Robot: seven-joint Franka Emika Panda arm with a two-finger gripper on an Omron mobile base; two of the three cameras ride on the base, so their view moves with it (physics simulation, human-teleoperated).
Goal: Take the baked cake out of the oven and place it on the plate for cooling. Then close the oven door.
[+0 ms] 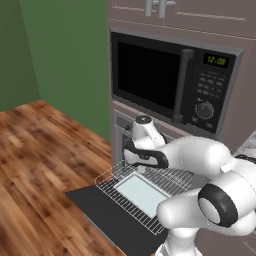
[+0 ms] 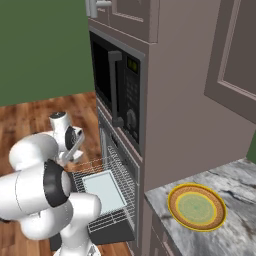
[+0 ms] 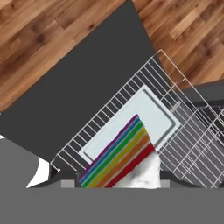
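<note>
I have the base parked in front of the tall mauve-brown cabinet column [image 1: 235, 125], close enough that the arm reaches over the opening without stretching. The black microwave with keypad and dial [image 1: 170, 82] sits in it above the built-in oven with its grey-silver frame [image 1: 119, 131]. The wide, nearly black drop-down oven door [image 1: 107, 212] lies flat and open over the wooden plank floor [image 1: 40, 150], which is why the silver wire rack [image 1: 150, 192] could be drawn out over it. On the rack rests a pale rectangular baking tray [image 1: 141, 191], set roughly in the middle of the wires.

To the right, on the grey marbled counter [image 2: 235, 185], waits the round plate with the yellow-orange rim and pale greenish centre [image 2: 196, 207], bare, well apart from the oven and around the cabinet's corner.

The wedge of rainbow-striped cake with white icing [image 3: 124, 159] sits right against the bottom of the hand view, above the tray, so I judge it lifted clear of the tray rather than lying in it. The two-finger gripper [image 1: 140, 168] hangs just over the rack, pointing down; I read its jaws as clenched on the cake, though the fingertips themselves are hidden behind the slice. The carry to the plate is not yet done.
</note>
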